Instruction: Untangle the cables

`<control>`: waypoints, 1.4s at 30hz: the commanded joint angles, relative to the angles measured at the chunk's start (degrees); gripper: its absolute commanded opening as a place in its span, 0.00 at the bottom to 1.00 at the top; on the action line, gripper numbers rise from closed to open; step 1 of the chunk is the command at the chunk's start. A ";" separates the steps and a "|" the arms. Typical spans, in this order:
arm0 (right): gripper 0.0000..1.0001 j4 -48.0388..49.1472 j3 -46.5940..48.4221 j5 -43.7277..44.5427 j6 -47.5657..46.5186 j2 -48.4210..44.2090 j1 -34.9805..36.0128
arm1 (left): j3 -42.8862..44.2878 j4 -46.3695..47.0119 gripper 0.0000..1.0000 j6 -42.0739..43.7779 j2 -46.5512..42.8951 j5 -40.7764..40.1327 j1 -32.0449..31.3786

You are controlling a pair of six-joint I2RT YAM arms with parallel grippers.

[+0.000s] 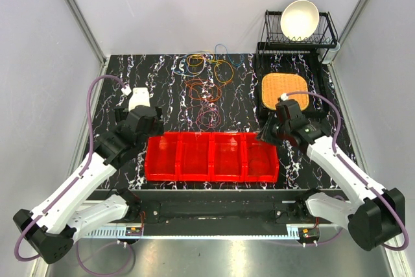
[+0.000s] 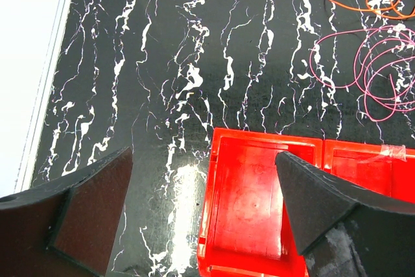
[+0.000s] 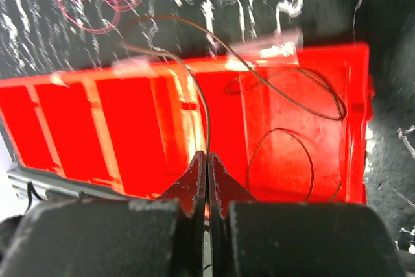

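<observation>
At the near edge, the two arm bases are bolted to a black rail (image 1: 214, 211). Just beyond it, a red bin (image 1: 194, 135) of four compartments is laid across the surface (image 1: 162, 82), which is black with white marble veins. The left gripper (image 2: 202, 157) is held above the surface at the bin's left end, its fingers spread wide with nothing between them. The right gripper (image 3: 207, 159) is poised over the bin's rightmost compartment, its fingers pressed together on a thin dark cable (image 3: 208, 128). From the fingertips this cable is seen rising towards the far rim, and further dark loops are lying inside that compartment. Behind the bin, near the middle of the surface, the other cables (image 1: 206, 92) are spread in loose loops. A pink cable (image 1: 209, 118) is nearest, a red-orange one (image 1: 202, 89) is beyond it, and a tangle (image 1: 207, 66) of orange, yellow and blue is found at the far edge. To the right, an orange woven mat (image 1: 284, 91) is laid flat. Behind it a black dish rack (image 1: 324, 30) is seen with a white bowl (image 1: 299, 19) propped in it. The surface is enclosed on three sides by plain pale walls (image 1: 162, 4), with metal posts (image 1: 76, 14) at the back corners.
</observation>
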 commanded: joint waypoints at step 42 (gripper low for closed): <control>0.37 2.20 -7.33 -1.53 2.97 6.59 -0.17 | 1.49 1.32 0.96 1.81 2.90 1.58 -0.18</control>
